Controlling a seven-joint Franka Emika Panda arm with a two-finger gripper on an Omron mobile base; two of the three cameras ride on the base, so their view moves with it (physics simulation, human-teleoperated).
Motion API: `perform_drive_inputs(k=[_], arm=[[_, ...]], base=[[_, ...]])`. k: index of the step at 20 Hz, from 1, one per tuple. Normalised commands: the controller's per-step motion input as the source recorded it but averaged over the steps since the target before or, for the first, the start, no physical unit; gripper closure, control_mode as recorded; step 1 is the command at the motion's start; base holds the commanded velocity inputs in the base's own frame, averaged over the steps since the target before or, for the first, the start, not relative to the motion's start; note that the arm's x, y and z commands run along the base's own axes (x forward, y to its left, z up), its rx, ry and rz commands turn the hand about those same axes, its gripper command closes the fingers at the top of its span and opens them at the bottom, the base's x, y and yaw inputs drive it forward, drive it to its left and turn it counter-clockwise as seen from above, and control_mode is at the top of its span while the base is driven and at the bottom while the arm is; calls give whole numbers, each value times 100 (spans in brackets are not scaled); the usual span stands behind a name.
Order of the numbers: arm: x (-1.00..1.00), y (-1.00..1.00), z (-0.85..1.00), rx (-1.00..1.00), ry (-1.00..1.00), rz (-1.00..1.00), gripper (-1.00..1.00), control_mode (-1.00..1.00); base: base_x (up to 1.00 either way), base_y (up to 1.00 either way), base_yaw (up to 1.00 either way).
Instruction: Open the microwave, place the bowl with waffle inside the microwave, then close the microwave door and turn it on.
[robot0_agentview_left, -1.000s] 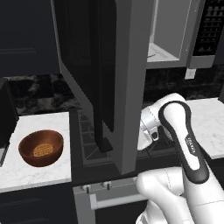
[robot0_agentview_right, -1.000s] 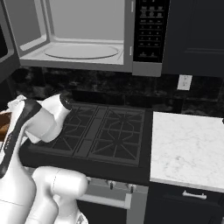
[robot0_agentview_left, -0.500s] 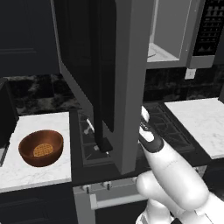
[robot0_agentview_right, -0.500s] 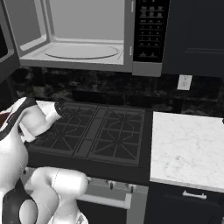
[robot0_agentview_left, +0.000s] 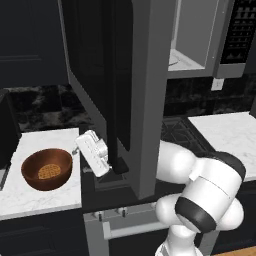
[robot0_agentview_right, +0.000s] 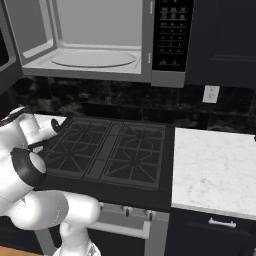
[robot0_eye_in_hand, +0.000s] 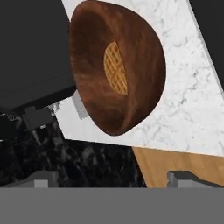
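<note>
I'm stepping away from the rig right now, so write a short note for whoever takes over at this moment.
Gripper: open, holding nothing, beside the bowl and not touching it; hand view looks straight at the bowl.
Bowl: on the marble counter left of the stove, waffle lying inside.
Microwave door: swung wide open; microwave interior bare, turntable visible.
Done: door opened.
Left: grasp the bowl, set it in the microwave, close the door, press start on the button panel.

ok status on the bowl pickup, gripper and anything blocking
Gripper open, empty, beside the bowl. Bowl on the counter, waffle inside. Microwave door open, hanging over the approach.
</note>
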Motion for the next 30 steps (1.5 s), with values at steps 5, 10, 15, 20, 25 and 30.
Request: perform_drive_inputs(k=[5,10,15,20,25,30], arm=[[50,17,-61,-2,0,0,-100,-100],[36,63,-32,-9,0,0,-100,-100],[28,71,-41,-13,0,0,-100,-100],[8,43,-44,-12,0,0,100,-100],[-7,3,-11,-2,3,0,100,-100],[-36,-84,15,1,0,-1,100,-100]], base=[[0,0,0],[0,0,0],[0,0,0],[0,0,0],[0,0,0],[0,0,0]])
